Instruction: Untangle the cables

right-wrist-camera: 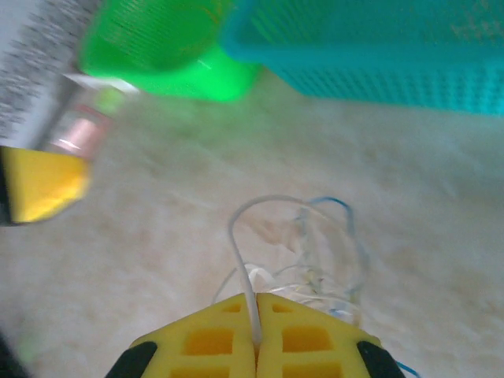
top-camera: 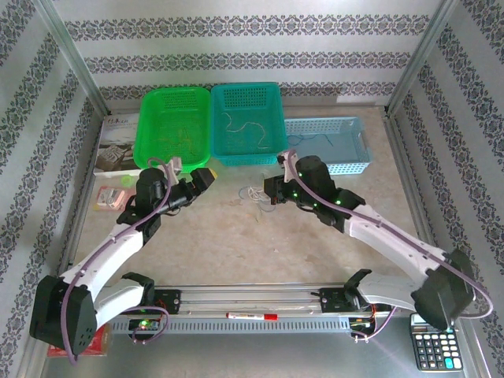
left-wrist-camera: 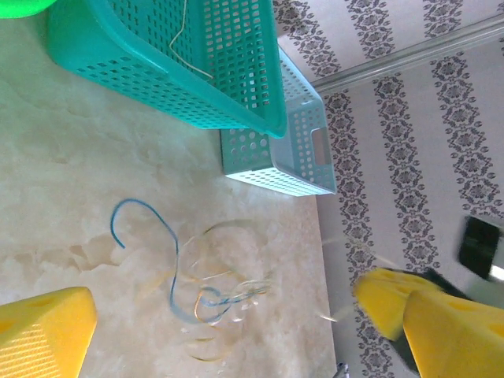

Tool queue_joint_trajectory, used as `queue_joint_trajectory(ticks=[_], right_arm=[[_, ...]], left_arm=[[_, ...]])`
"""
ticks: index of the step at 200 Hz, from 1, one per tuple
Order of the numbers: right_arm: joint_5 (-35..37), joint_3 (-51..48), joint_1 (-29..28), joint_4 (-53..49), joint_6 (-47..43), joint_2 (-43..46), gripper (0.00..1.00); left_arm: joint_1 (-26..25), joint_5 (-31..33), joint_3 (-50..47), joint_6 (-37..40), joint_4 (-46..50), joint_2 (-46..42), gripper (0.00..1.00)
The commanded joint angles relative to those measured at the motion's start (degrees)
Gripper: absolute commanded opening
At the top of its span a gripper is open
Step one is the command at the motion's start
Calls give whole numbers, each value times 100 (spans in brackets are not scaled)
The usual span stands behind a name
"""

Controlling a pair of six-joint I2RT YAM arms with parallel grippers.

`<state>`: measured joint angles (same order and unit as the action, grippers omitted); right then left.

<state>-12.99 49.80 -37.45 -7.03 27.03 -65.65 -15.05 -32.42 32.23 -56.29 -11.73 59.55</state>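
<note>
Top external: cables (top-camera: 256, 193), a small tangle on the table (top-camera: 236, 244), near the teal basket (top-camera: 249, 118).
Left wrist: left hand (left-wrist-camera: 224, 298), fingers spread wide, holding nothing; the tangle lies below.
Right wrist: right hand (right-wrist-camera: 256, 299), fingers pressed together, pinching one white strand (right-wrist-camera: 233, 232).
Risk: with the clump unanchored, a pull would likely drag it whole or tighten the knot.

Lighting bright and even, soft shadows on my worktop (top-camera: 236, 236). My right wrist view is blurred throughout; left wrist view smears some of the cables (left-wrist-camera: 206, 301).
</note>
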Motion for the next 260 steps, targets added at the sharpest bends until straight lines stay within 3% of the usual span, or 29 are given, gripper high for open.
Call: queue_joint_trajectory(ticks=[1,40,78,132,158,182,222,260], right_arm=[[-129,-242,-63,334,100,250,0],[-20,-634,-34,602,314,289,0],[-17,-733,-6,253,414,-319,0],[467,-1531,-21,118,576,18,0],[1003,-1614,-15,-414,541,182,29],[1140,-1532,-30,-652,581,361,44],[1179,-1066,-262,-715,509,404,47],[1031,-262,-663,-648,268,-440,47]], left_arm=[[-86,-226,254,-253,-602,54,100],[-103,-413,291,-405,-984,198,100],[-101,-402,273,-444,-1041,212,100],[-101,-344,198,-425,-993,249,100],[-97,-364,204,-418,-1025,337,100],[-103,-350,206,-357,-957,370,100],[-102,-258,222,-80,-560,323,100],[-98,31,165,232,-44,198,100]])
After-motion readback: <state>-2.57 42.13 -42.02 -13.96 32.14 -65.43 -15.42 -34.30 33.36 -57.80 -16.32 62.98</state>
